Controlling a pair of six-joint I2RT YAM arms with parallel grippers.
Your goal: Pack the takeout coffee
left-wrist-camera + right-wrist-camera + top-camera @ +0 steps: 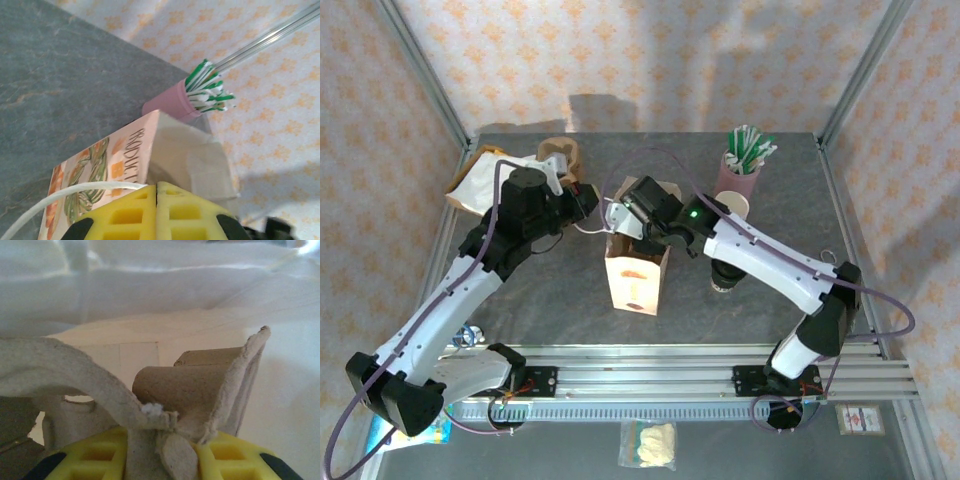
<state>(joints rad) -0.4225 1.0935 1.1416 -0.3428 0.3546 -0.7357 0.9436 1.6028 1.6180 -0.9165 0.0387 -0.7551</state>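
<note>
Jaws of the left gripper (156, 187) are pressed together, and the white cord handle (75, 192) of the paper bag (125, 160) runs into the seam between them. Jaws of the right gripper (167, 437) clamp a grey pulp carrier (190, 385) down inside the bag's pale interior.

The takeout coffee (725, 276) stands on the table (60, 75), off to the right of the right jaws and nearer the arm bases, under that arm's forearm. It looks upright, long axis vertical and pale lid up (the arm hides most of it, so no print can be read).

Just ahead of the left jaws, the bag's side shows a leaf-and-orange print with the letters "PRODUC" running along its edge. Beyond the bag, a pink cup (170, 102) holds green-and-white straws (207, 90).
</note>
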